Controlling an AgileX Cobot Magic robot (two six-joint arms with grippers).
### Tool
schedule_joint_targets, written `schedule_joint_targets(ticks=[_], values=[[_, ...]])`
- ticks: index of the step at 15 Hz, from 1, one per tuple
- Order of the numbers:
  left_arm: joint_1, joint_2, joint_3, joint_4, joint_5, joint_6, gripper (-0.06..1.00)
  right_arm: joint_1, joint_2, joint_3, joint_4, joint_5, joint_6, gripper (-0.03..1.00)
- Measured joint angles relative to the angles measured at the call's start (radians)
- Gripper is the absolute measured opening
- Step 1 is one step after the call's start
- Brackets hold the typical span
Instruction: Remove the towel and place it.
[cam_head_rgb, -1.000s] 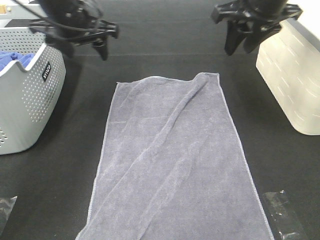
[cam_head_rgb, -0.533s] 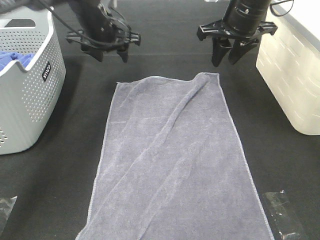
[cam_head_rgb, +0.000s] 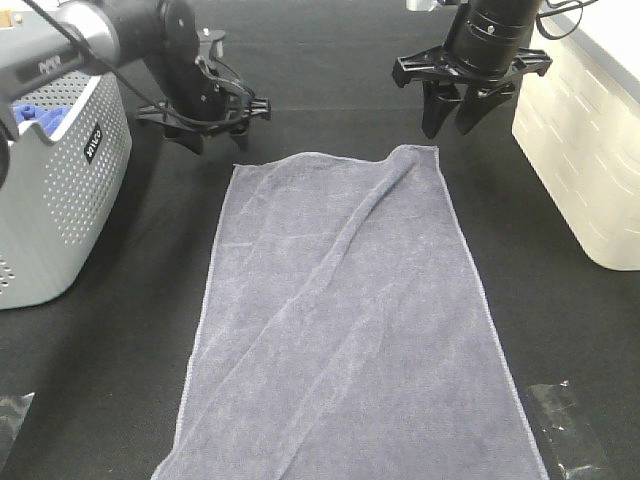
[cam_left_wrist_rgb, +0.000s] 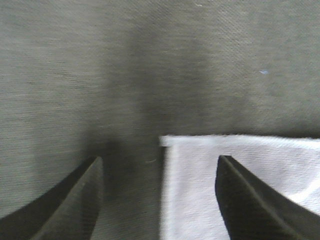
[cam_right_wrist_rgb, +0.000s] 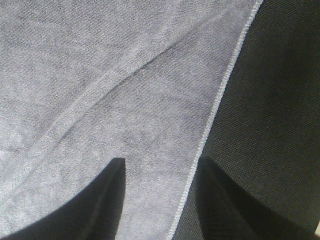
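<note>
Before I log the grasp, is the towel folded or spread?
Spread: the towel lies open on the black table, both far corners showing, only a diagonal ridge.

A grey basket (cam_head_rgb: 60, 200) holding blue cloth (cam_head_rgb: 38, 112) stands well apart from a cream bin (cam_head_rgb: 585, 170).

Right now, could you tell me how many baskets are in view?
2: a grey perforated plastic basket far left, a cream ribbed plastic basket far right; both partly cropped.
</note>
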Motion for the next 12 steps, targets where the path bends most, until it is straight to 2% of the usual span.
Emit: schedule_joint_targets(ticks=[3, 6, 10, 11, 12], values=[[-0.001, 0.027, -0.001, -0.010, -0.023, 0.000, 0.62, 0.000, 0.000, 0.000, 0.001, 0.000, 0.000, 0.43], [-0.001, 0.049, -0.001, -0.021, -0.043, 0.000, 0.56, 0.000, 0.000, 0.000, 0.001, 0.000, 0.000, 0.43], [-0.001, 0.066, -0.005, -0.027, -0.047, 0.001, 0.54, 0.000, 0.000, 0.000, 0.001, 0.000, 0.000, 0.43], [-0.001, 0.067, -0.005, -0.026, -0.047, 0.001, 0.50, 0.000, 0.000, 0.000, 0.001, 0.000, 0.000, 0.43], [0.000, 0.071, -0.006, -0.021, -0.048, 0.001, 0.39, 0.000, 0.000, 0.000, 0.001, 0.003, 0.000, 0.43]])
